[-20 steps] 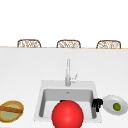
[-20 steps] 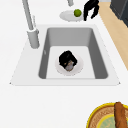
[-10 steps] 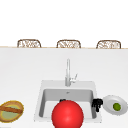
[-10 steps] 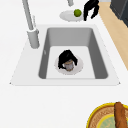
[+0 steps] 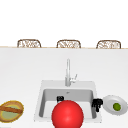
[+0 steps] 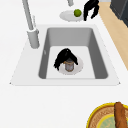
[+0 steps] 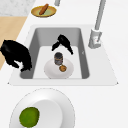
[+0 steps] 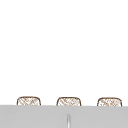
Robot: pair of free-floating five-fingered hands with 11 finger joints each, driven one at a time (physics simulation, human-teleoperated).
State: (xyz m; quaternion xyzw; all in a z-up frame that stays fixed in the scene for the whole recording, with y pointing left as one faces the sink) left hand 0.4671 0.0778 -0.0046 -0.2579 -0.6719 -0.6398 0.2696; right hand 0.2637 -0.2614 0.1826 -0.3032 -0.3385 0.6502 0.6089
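My left hand (image 5: 60, 98) is low inside the sink (image 5: 42, 100), open, with its fingers spread and drooping beside a small dark can (image 7: 58, 58). In the left side view this left hand (image 6: 63, 57) hangs over the can (image 6: 68, 65) and partly covers it; in the right side view the left hand (image 7: 62, 42) is just behind the can, and I cannot tell if they touch. The can stands on a white plate (image 7: 51, 71) next to a small orange piece (image 7: 62, 68). My right hand (image 5: 97, 103) hovers at the sink's right rim with relaxed fingers, holding nothing.
A white plate (image 5: 108, 106) with a green lime (image 5: 116, 106) lies right of the sink, by the right hand. A yellow plate (image 5: 5, 116) with a brown sausage (image 5: 11, 110) sits at the far left. The faucet (image 5: 67, 72) rises behind the basin. A big red ball (image 5: 67, 114) fills the front.
The left hand has opened and drawn back slightly from the can inside the sink. The right hand has stayed where it was.
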